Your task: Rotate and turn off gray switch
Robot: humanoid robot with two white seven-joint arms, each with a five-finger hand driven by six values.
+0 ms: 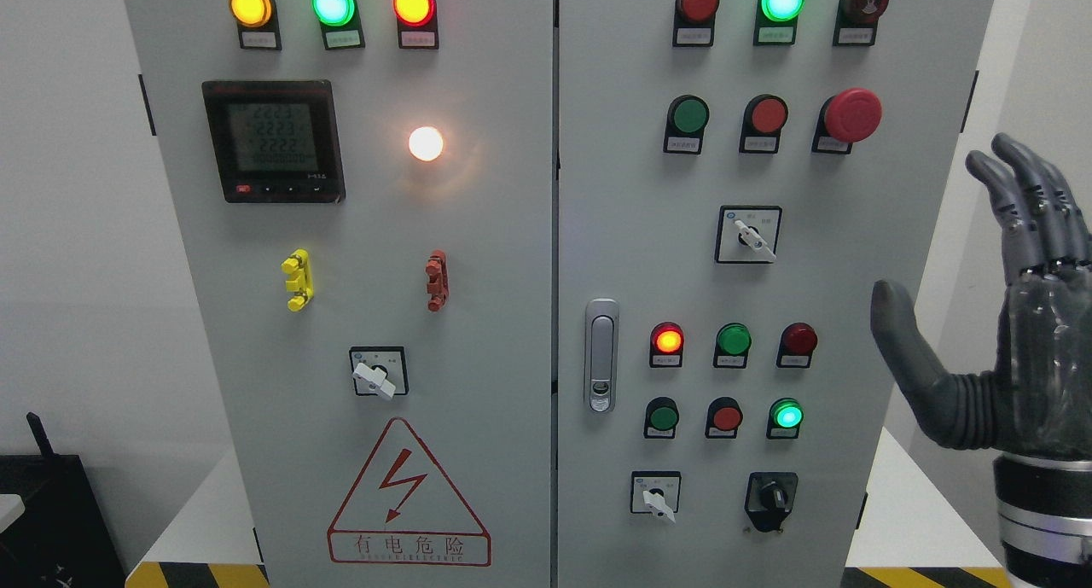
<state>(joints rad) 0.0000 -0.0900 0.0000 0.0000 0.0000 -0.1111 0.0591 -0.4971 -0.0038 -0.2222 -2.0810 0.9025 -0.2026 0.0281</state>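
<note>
Three rotary switches with pale grey handles sit on the grey cabinet: one on the left door (pixel 376 375), one mid-right (pixel 754 239), one at the lower right (pixel 657 497). Each handle points down and to the right. A black rotary switch (pixel 770 497) stands beside the lowest one. My right hand (pixel 954 245) is raised at the cabinet's right edge, palm toward the panel, fingers spread and holding nothing. It is level with the mid-right switch and well to its right, touching nothing. My left arm does not show.
Lit and unlit indicator lamps and push buttons fill both doors. A red mushroom stop button (pixel 851 114) is upper right, a door latch (pixel 601 354) by the centre seam, a meter (pixel 273 140) upper left. Yellow-black floor tape (pixel 196 574) runs below.
</note>
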